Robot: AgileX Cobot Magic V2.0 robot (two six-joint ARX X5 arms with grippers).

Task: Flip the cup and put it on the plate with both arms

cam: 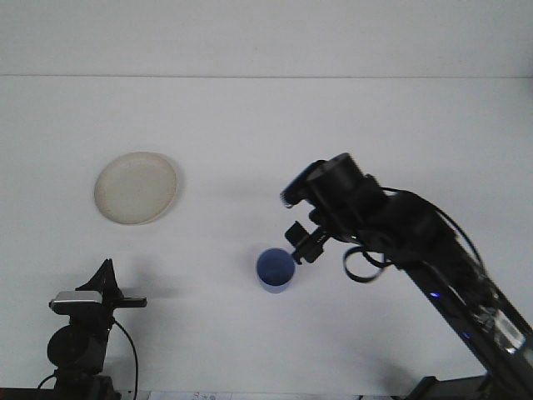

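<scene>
A blue cup (275, 271) stands upright on the white table, mouth up, a little below the middle. My right gripper (301, 242) hovers just above and to the right of the cup's rim, open and apart from it, with nothing between its fingers. The round white plate (136, 187) lies flat at the left and carries nothing. My left gripper (107, 287) rests low at the bottom left, below the plate and far from the cup.
The right arm (433, 267) stretches from the bottom right corner towards the centre, with cables looping under its wrist. A white wall rises behind the table's far edge (266, 77).
</scene>
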